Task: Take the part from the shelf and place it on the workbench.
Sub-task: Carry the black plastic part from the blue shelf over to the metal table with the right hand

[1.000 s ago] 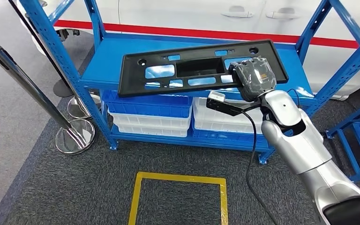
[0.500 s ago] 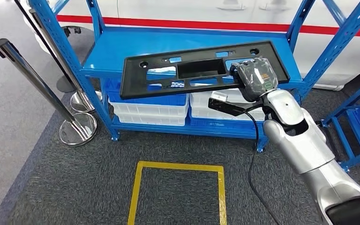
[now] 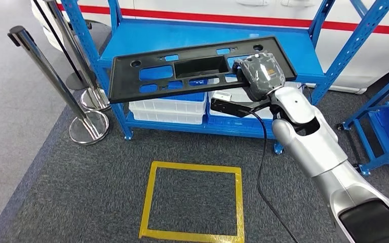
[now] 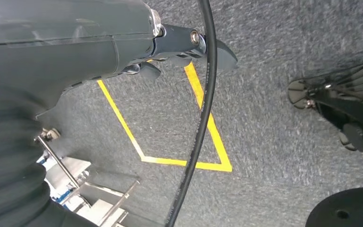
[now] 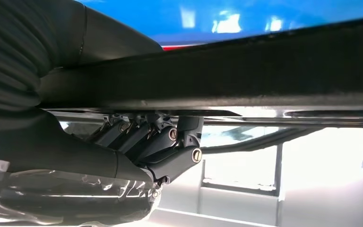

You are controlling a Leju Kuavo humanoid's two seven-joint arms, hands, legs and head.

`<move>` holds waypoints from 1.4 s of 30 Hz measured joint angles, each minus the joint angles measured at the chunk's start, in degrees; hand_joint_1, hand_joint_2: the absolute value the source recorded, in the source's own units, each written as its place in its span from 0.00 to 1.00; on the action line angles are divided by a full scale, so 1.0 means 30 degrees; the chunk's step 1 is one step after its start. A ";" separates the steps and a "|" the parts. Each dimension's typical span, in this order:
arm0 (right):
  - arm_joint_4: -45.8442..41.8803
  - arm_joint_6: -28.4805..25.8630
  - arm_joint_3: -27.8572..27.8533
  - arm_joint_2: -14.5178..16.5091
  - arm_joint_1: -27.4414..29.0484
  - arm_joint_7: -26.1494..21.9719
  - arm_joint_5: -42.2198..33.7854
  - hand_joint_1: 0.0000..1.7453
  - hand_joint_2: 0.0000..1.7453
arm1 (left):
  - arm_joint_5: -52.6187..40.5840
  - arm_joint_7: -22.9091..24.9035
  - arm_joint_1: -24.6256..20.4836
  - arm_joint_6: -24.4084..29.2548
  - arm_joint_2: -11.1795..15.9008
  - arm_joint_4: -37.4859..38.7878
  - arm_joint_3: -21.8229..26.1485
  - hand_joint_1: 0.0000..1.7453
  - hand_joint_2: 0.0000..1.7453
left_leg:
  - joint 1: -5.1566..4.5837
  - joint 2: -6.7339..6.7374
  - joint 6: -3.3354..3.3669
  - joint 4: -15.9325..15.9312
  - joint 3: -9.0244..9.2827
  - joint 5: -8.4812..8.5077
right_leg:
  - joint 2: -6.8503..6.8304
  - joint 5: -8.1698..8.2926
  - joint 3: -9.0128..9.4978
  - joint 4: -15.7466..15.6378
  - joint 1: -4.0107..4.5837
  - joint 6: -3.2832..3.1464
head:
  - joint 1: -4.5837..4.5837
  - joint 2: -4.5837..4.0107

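The right hand grips the black plastic panel at one end; the panel has swung leftward, overhanging the blue shelf front. Carrying has begun. The left hand is open.

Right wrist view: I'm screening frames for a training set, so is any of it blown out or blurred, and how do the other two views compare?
Right wrist view: the background under the black part is blown out white, and the right hand is close and soft. Head view: evenly lit and sharp, with glare patches on the blue shelf. Left wrist view: the carpet and yellow tape are sharp; the left hand is blurred.
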 joint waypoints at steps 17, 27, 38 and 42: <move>0.0845 0.0260 0.0319 0.0790 -0.0765 -0.0217 -0.0253 0.96 1.00 | -0.0149 0.0182 0.0047 -0.0095 -0.0275 0.0000 0.0474 0.00 1.00 | -0.0043 -0.0031 -0.0666 0.2017 -0.3532 0.0329 | -0.0131 -0.0928 0.3260 -0.1878 0.0108 -0.1062 | -0.0008 0.0000; 0.1102 0.0470 0.0481 0.1075 -0.0854 -0.0306 -0.0419 0.96 1.00 | -0.0229 0.0215 -0.0045 -0.0149 -0.0271 0.0000 0.0802 0.00 1.00 | 0.0195 -0.0134 -0.1002 0.0668 -0.0491 -0.0104 | -0.0121 -0.0053 0.0853 -0.0266 -0.0051 -0.0325 | -0.0002 0.0000; 0.1539 0.0718 0.0696 0.1164 -0.0894 -0.0359 -0.0597 0.96 1.00 | -0.0597 0.0187 -0.0077 -0.0149 -0.0310 0.0000 0.1015 0.00 1.00 | 0.0010 -0.0022 0.0042 0.0569 -0.2583 0.1719 | 0.0058 -0.2361 0.1318 0.3296 -0.0054 -0.0039 | -0.0002 0.0000; 0.1599 0.0772 0.0812 0.1381 -0.0977 -0.0446 -0.0628 0.96 1.00 | -0.0719 0.0178 -0.0058 -0.0144 -0.0399 0.0000 0.1067 0.00 1.00 | 0.0025 0.0004 -0.0309 0.0416 -0.2953 0.2344 | 0.0038 -0.2452 0.3898 -0.0888 0.0264 -0.0637 | 0.0000 0.0000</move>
